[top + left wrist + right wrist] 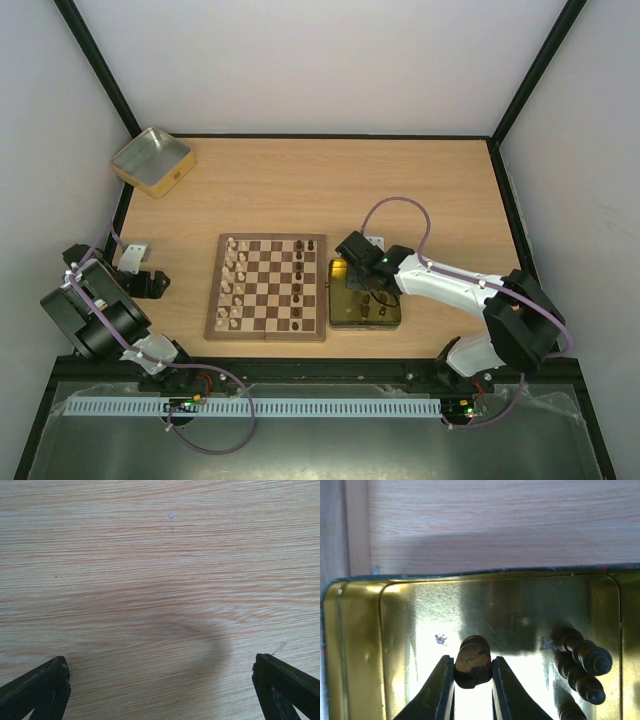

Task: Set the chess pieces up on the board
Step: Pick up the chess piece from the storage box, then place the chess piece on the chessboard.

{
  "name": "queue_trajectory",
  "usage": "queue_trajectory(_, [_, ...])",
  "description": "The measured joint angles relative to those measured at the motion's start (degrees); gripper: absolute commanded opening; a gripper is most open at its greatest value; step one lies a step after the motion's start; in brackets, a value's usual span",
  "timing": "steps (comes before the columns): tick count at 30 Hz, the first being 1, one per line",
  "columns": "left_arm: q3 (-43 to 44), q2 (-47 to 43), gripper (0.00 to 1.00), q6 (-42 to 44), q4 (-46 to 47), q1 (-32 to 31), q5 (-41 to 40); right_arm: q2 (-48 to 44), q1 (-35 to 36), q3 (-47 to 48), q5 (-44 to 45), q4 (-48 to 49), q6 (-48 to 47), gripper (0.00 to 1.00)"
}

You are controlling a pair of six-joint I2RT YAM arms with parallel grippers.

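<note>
The board (266, 287) lies mid-table, with pale pieces (232, 283) in its left columns and dark pieces (301, 280) toward its right. My right gripper (472, 677) is over the yellow-gold tin (364, 296) beside the board's right edge and is shut on a dark brown piece (472, 661). Other dark pieces (583, 657) lie in the tin to its right. My left gripper (140, 272) rests at the table's left; its open fingers (37, 687) frame bare wood, holding nothing.
A second, gold-sided tin (152, 160) sits at the far left corner of the table. Black frame rails border the table's sides and back.
</note>
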Motion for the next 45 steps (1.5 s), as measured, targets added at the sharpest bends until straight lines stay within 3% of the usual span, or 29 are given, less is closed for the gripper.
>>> queue_trajectory(11, [0.0, 0.0, 0.99, 0.0, 0.0, -0.1, -0.1, 1.9, 3.0, 11.3, 0.7, -4.2, -0.2, 0.12])
queue_trajectory(24, [0.0, 0.1, 0.99, 0.0, 0.0, -0.1, -0.1, 18.6, 5.8, 28.9, 0.4, -6.0, -3.3, 0.12])
queue_trajectory(45, [0.5, 1.8, 0.99, 0.2, 0.6, 0.7, 1.6, 28.4, 5.0, 34.3, -1.1, -6.6, -6.3, 0.13])
